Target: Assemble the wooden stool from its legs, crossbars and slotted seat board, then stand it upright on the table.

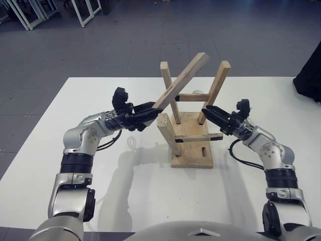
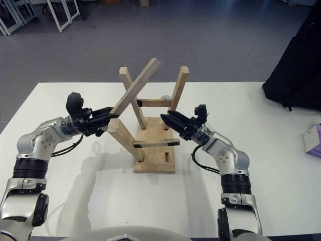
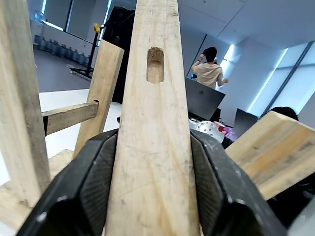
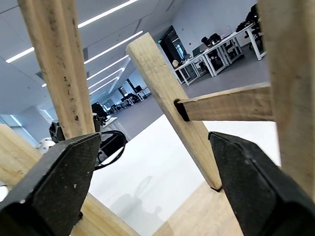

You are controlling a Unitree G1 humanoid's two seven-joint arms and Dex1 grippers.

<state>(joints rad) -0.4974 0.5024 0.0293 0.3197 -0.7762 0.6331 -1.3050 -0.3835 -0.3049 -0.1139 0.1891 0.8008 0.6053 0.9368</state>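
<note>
The slotted seat board (image 1: 194, 150) lies flat on the white table (image 1: 75, 100). Three legs stand up from it: rear left (image 1: 168, 88), rear right (image 1: 216, 88) and front left (image 1: 166, 131). One crossbar (image 1: 193, 97) joins the rear legs, and another (image 1: 199, 137) runs from the front left leg. My left gripper (image 1: 150, 111) is shut on the lower end of a loose fourth leg (image 3: 155, 98), which slants up across the rear left leg. My right gripper (image 1: 207, 110) is open, its tips beside the base of the rear right leg, holding nothing.
A small round metal piece (image 2: 164, 97) lies on the table behind the stool. At the far right there is a black bag (image 2: 296, 60) on the table and a purple box (image 2: 313, 138) on the table's edge. The table's front and left areas are bare.
</note>
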